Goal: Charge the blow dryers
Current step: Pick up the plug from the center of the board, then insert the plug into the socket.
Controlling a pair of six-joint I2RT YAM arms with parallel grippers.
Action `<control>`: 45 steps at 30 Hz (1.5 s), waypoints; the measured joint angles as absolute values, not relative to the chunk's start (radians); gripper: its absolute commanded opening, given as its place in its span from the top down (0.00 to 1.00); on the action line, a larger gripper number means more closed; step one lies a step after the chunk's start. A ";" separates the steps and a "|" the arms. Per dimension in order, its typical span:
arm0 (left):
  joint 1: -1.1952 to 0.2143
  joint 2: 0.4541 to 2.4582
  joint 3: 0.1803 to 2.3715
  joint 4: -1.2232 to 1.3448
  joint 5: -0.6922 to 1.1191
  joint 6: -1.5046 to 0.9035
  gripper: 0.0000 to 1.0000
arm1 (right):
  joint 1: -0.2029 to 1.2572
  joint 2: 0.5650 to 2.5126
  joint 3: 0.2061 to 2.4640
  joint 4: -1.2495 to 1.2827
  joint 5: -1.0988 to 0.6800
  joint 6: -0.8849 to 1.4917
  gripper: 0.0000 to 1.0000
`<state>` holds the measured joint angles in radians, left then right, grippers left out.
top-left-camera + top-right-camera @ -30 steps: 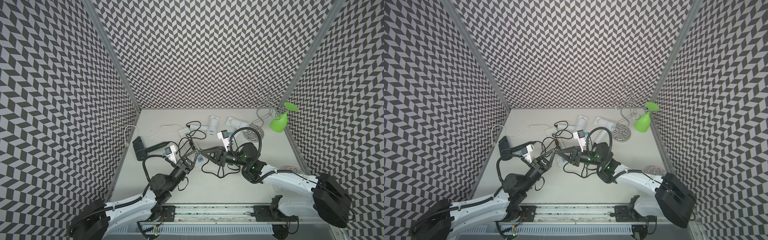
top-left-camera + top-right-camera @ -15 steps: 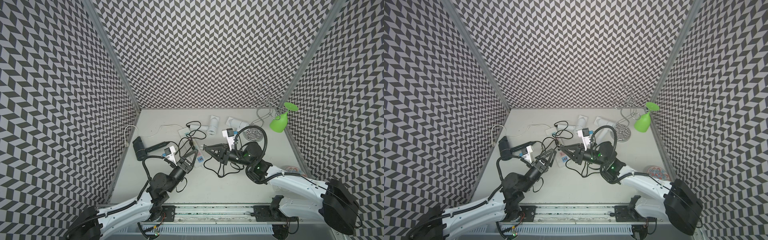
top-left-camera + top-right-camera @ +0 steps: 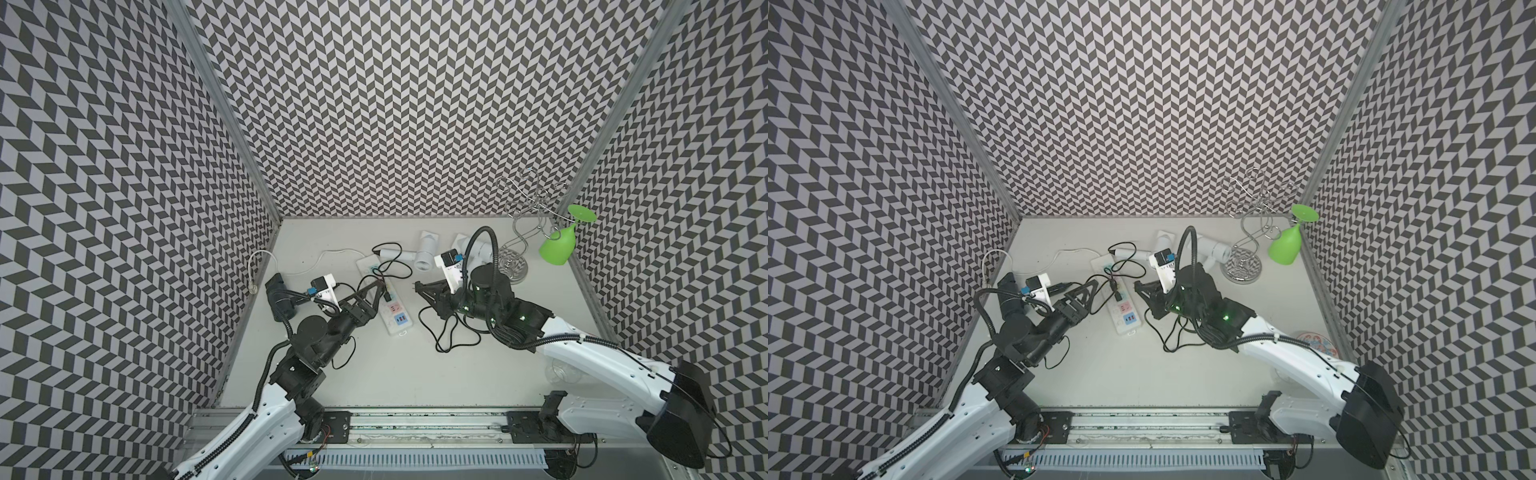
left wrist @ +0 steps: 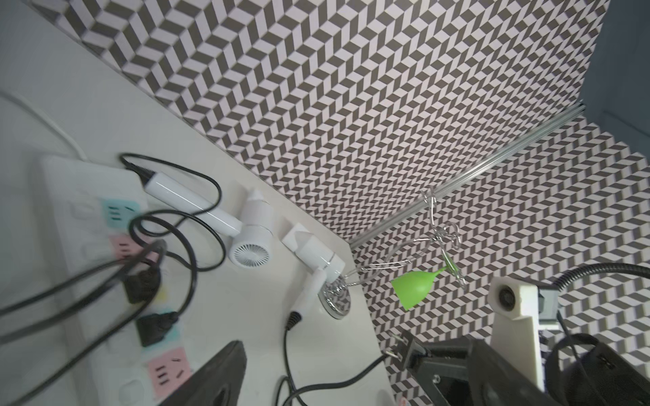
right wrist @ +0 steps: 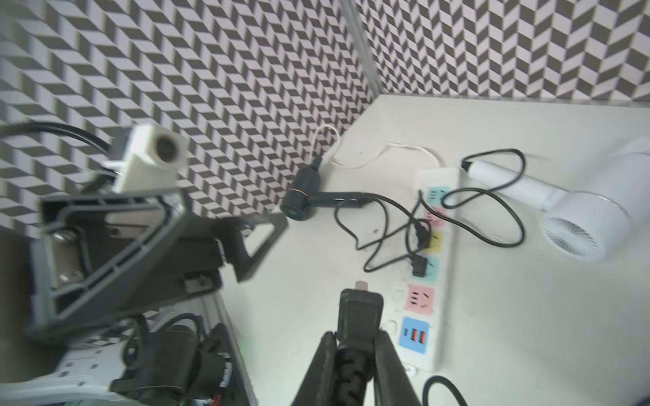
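Note:
The long white power strip (image 3: 388, 305) lies mid-table with two black plugs (image 5: 419, 266) seated in it. A white blow dryer (image 3: 424, 254) and another white one (image 3: 480, 249) lie behind it. The black blow dryer (image 3: 276, 291) lies by the left wall. My right gripper (image 3: 417, 286) is shut on a third black plug (image 5: 358, 309), held above the table beside the strip's near end (image 5: 418, 337). Its cord (image 3: 446, 332) trails in loops under the right arm. My left gripper (image 3: 371, 286) stands open and empty over the strip's left side. Both of its fingers (image 4: 214, 379) show in the left wrist view.
A chrome wire rack (image 3: 519, 241) with a green goblet (image 3: 559, 245) hanging on it stands at the back right. The strip's thin white cable (image 3: 332, 254) runs to the left wall. A patterned plate (image 3: 1313, 338) and a clear glass (image 3: 561, 370) sit near the right edge.
My left gripper was shut close to the right gripper's tip; it has opened wide and drawn back left. The right gripper has pulled slightly right, still holding the plug.

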<state>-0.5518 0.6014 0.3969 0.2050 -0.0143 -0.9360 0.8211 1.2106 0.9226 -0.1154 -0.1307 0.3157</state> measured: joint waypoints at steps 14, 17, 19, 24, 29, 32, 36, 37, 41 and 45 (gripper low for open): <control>-0.433 0.701 0.280 0.211 0.118 -0.804 0.01 | 0.736 1.275 1.021 -0.392 0.026 0.252 1.00; -0.433 0.690 0.250 0.244 0.110 -0.778 0.01 | 0.738 1.307 1.023 -0.400 0.067 0.310 1.00; -0.433 0.667 0.235 0.251 0.098 -0.760 0.01 | 0.738 1.316 1.024 -0.411 0.099 0.358 1.00; -0.431 0.601 0.207 0.262 0.065 -0.732 0.01 | 0.737 1.323 1.061 -0.435 0.102 0.448 1.00; -0.431 0.585 0.203 0.262 0.030 -0.719 0.01 | 0.737 1.425 1.217 -0.495 0.073 0.466 1.00; -0.425 0.598 0.193 0.270 0.019 -0.719 0.01 | 0.737 1.523 1.331 -0.558 0.053 0.465 1.00; -0.398 0.640 0.170 0.283 0.019 -0.722 0.01 | 0.738 1.687 1.494 -0.665 0.020 0.455 1.00; -0.387 0.655 0.168 0.285 0.022 -0.724 0.01 | 0.739 1.723 1.521 -0.685 0.011 0.451 1.00; -0.342 0.698 0.154 0.297 0.043 -0.735 0.01 | 0.755 1.822 1.570 -0.756 0.001 0.432 1.00; -0.301 0.720 0.145 0.316 0.070 -0.746 0.01 | 0.773 1.845 1.572 -0.803 -0.023 0.422 1.00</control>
<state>-0.3008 0.7197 0.1452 0.3161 0.0704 -0.7460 0.7727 1.8450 1.5723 -0.8032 -0.0231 0.4221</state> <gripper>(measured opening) 0.991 0.196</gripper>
